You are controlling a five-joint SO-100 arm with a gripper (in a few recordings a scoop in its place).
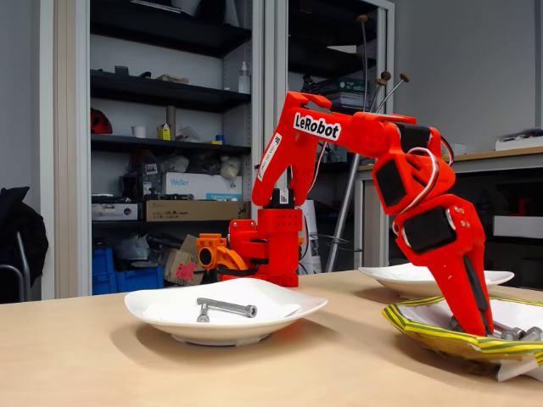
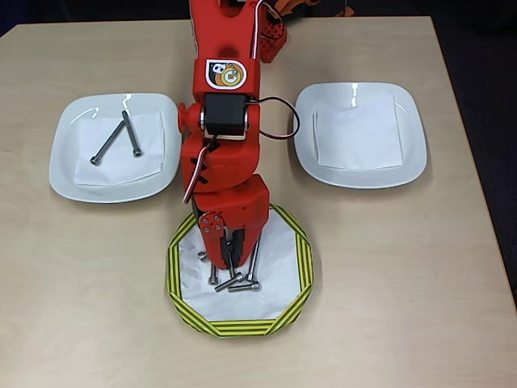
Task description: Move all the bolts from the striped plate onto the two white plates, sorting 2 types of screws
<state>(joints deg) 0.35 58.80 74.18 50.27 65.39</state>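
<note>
The striped plate [image 2: 303,267] [image 1: 424,332] lies at the table's front with several bolts [image 2: 253,263] [image 1: 509,331], long and short, on its white inside. My red gripper [image 2: 229,271] [image 1: 485,327] points down into this plate among the bolts. Its fingers stand close together, and I cannot make out whether they hold a bolt. The white plate on the left [image 2: 65,162] [image 1: 153,307] carries two long bolts [image 2: 109,141] [image 1: 227,307]. The white plate on the right [image 2: 412,145] [image 1: 399,275] holds just a white paper sheet.
The arm's red base [image 2: 242,32] [image 1: 271,246] stands at the back of the wooden table [image 2: 420,283], between the two white plates. Dark shelves [image 1: 161,93] with boxes rise behind the table. Bare wood lies in front and to the sides of the plates.
</note>
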